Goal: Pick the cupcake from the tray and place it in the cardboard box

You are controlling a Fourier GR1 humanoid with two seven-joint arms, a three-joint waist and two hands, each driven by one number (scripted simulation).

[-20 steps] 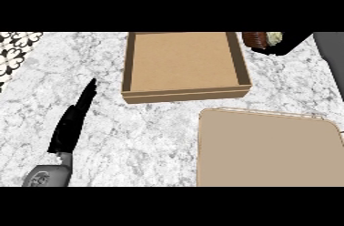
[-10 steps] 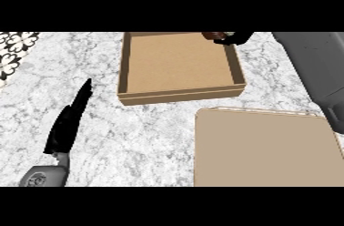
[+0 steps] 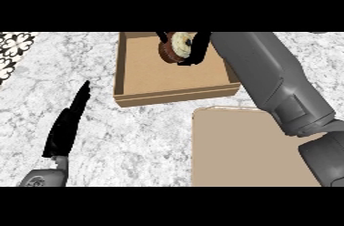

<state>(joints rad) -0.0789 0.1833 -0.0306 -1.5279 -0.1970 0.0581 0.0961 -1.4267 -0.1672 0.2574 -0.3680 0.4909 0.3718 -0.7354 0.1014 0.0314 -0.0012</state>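
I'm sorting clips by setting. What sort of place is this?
Likely a kitchen counter: a white-grey marble-look worktop, a patterned tile strip at its far left, a tan tray, and a cupcake held by the right hand over a cardboard box.

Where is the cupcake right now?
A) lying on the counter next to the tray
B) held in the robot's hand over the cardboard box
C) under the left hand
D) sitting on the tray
B: the right hand has its fingers curled round the cupcake above the far part of the cardboard box, while the tray holds nothing.
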